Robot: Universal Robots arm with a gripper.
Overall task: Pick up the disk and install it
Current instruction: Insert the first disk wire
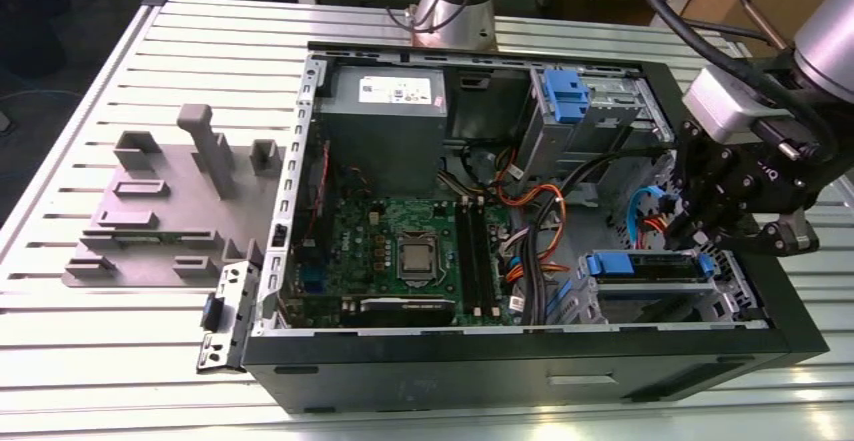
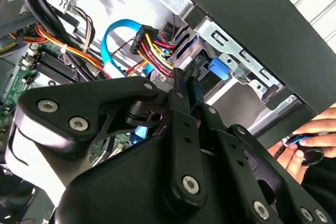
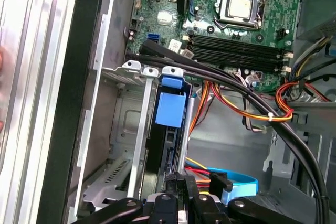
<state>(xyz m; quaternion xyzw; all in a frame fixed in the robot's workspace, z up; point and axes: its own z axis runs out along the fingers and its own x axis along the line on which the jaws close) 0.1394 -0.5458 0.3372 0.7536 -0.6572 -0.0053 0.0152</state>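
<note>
Exterior view puts your gripper (image 1: 703,244) just above the disk (image 1: 650,265), seated in its bay; whether the fingers grip it, you cannot tell. Orange cables (image 1: 534,223) crowd beside it. Second wrist view adds a person's hand (image 2: 304,148) past the case wall (image 2: 252,19).

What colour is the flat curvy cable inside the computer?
Light blue. The flat cable shows best in the second wrist view, looping beside red and yellow wires.

Arm (image 1: 814,51): grey, reaching in from the exterior view's right, wrist angled downward; end effector (image 1: 707,223): black linkage body, pointed down; fingers (image 2: 181,90) drawn close together in the second wrist view; a person's hand (image 2: 304,148) at that view's edge.
</note>
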